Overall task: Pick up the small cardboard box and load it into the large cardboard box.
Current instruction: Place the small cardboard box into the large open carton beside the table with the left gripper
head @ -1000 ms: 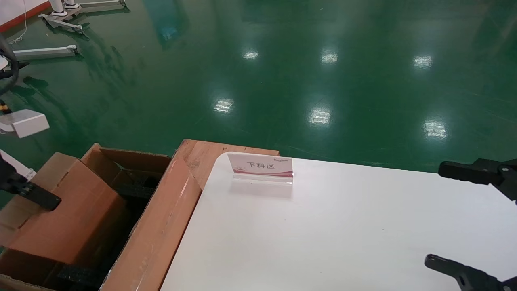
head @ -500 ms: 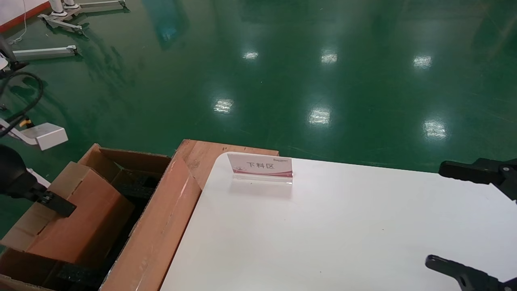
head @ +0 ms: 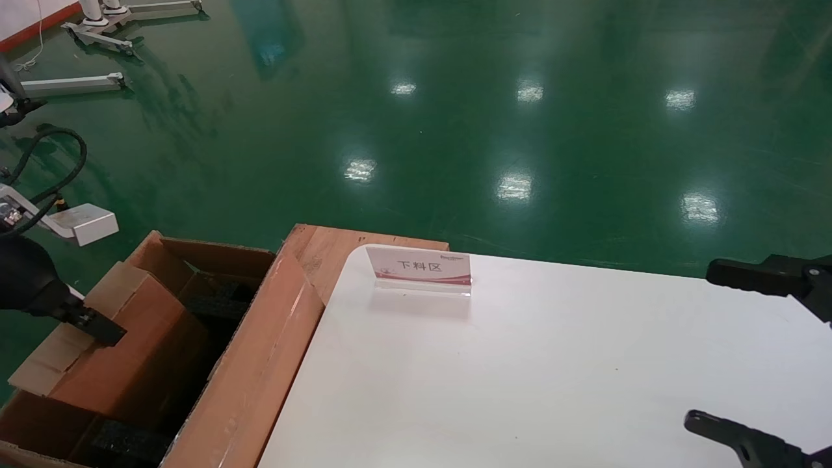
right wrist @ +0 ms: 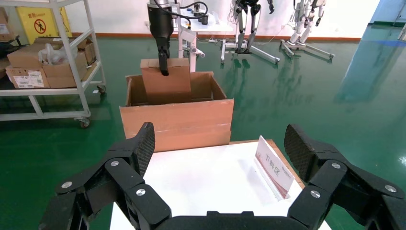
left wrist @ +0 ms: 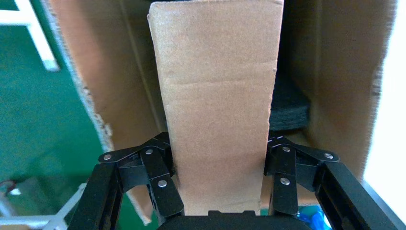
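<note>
Pick done, load under way: left claw clamps the small cardboard box by its broad faces, its lower part already inside the large cardboard box, which stands beside the bench. Release judged outstanding. Small box: plain orange-brown corrugated, paler tan edge, undented. Right claw parked over bench, spread wide, empty

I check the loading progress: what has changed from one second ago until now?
The left end effector, still shut on the small cardboard box, carried it farther and lower into the large cardboard box. The right end effector stayed open over the white table; the sign is unmoved.
</note>
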